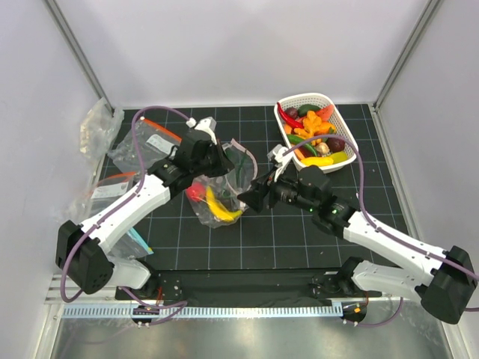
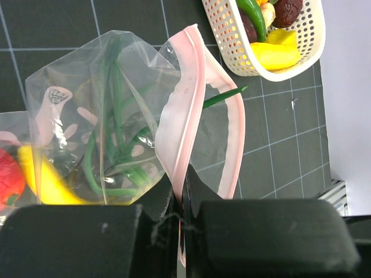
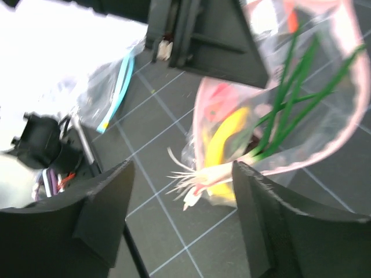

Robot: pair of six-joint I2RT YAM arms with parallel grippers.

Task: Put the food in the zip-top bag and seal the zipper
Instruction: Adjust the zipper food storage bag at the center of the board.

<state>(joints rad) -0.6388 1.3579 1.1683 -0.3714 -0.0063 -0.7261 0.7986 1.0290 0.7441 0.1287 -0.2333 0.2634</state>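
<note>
Now, your left claw (image 2: 181, 188) is pinched tight on the pink zipper (image 2: 182, 110) and holds the zip-top bag (image 2: 75, 116) up over the middle of the black mat (image 1: 187, 247) with its mouth open, so hold it steady. Your right claw (image 3: 181, 174) is wide open with nothing in it, and the white end of the green onion (image 3: 266, 142) points at it. I think you should push the onion gently all the way in, beside the banana (image 2: 43, 179), then fetch more food (image 1: 318, 134) from the white basket (image 2: 232, 40).
</note>
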